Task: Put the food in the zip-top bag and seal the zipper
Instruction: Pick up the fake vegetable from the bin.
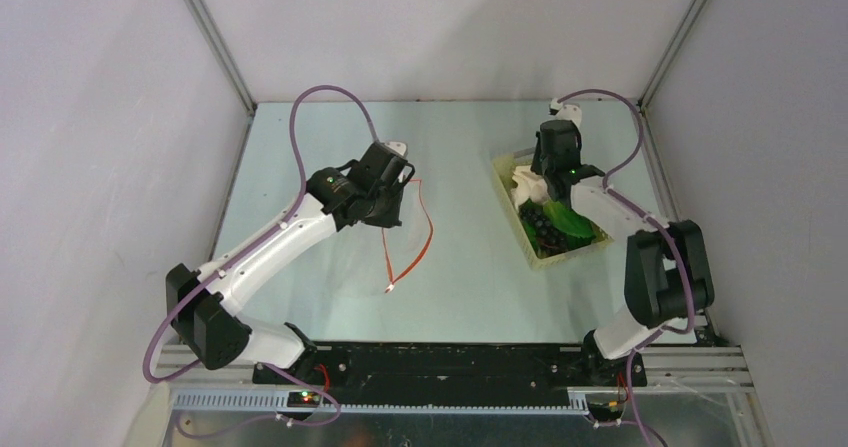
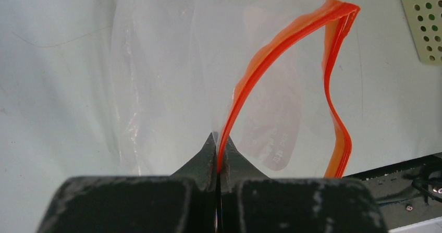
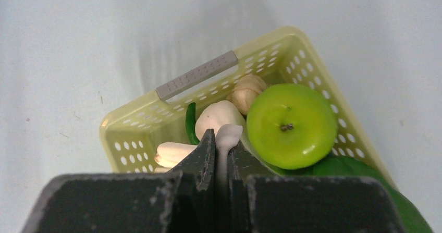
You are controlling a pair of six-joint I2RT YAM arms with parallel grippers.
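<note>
Inspecting the left side first: your left gripper [image 2: 219, 148] is clenched, its jaws pressed together on the zipper [image 2: 271, 61] of the zip-top bag [image 2: 156, 87]. The orange-red strip rises from the fingertips, arcs to a fold near the top of the wrist view, then drops in a second run to the right, so the bag's mouth stands parted. The clear film shows crinkled to the left of the strip, above the table [image 2: 47, 87]. From overhead, the bag sits left of centre, well apart from the basket [image 1: 505, 199]. A small white slider [image 1: 388, 289] marks the near end of the strip.

Your right gripper [image 3: 219, 139] is down inside the pale yellow perforated basket, over its far half. Its jaws are drawn close and pinch a white piece [image 3: 228, 135] of the food between the fingertips. I cannot tell whether that piece is stalk or mushroom stem.

You have all the visible food in the basket, none in the bag. The green apple [image 3: 291, 124] lies just right of the fingertips, stem end up. A pale mushroom [image 3: 245, 90] rests behind it against the perforated wall. A sliver of green pepper [image 3: 190, 123] curves left of the fingertips. Overhead, the dark grapes [image 1: 540, 229] and a green leaf [image 1: 572, 217] occupy the basket's near half.
</note>
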